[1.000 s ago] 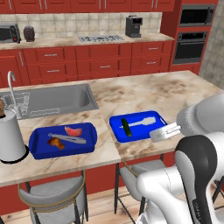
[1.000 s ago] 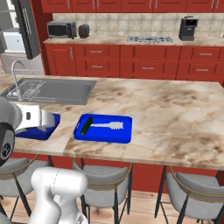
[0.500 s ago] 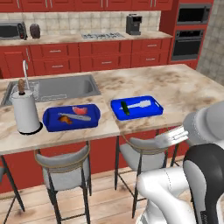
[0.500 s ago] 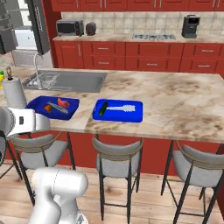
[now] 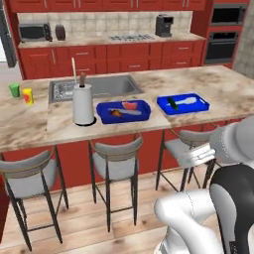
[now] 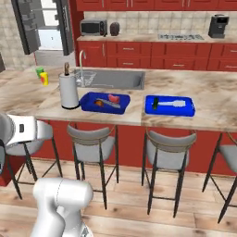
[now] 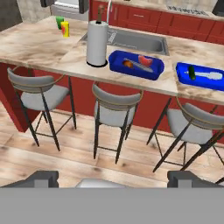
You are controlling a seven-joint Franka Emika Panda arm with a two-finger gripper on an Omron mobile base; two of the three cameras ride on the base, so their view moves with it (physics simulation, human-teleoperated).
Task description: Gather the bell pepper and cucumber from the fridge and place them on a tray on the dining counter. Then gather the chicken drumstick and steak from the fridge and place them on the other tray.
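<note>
The dining counter point(image 5: 54, 121) carries two blue trays. In the left tray point(image 5: 105, 115) lie the pinkish-red steak point(image 5: 130, 105) and the small brown-orange chicken drumstick point(image 5: 116, 112). The right tray point(image 5: 198, 106) holds the dark green cucumber point(image 5: 172, 102) beside a white utensil. The bell pepper is out of view. Far back on the left the fridge point(image 6: 48, 25) stands with its dark doors open. My gripper point(image 7: 114, 178) is open and empty, high over the wooden floor, well short of the stools; its hand point(image 5: 191, 158) hangs in front of the right stool.
A white paper towel roll point(image 5: 83, 105) stands left of the trays, with the steel sink point(image 5: 94, 87) behind it. A green cup point(image 5: 15, 90) and a yellow cup point(image 5: 28, 95) sit further left. Grey-seated stools point(image 5: 118, 159) line the counter's front, with wooden floor before them.
The whole picture has shifted: the base has backed away from the counter, so the trays look farther off and the stools and floor have come into view. The gripper stays open and empty.
</note>
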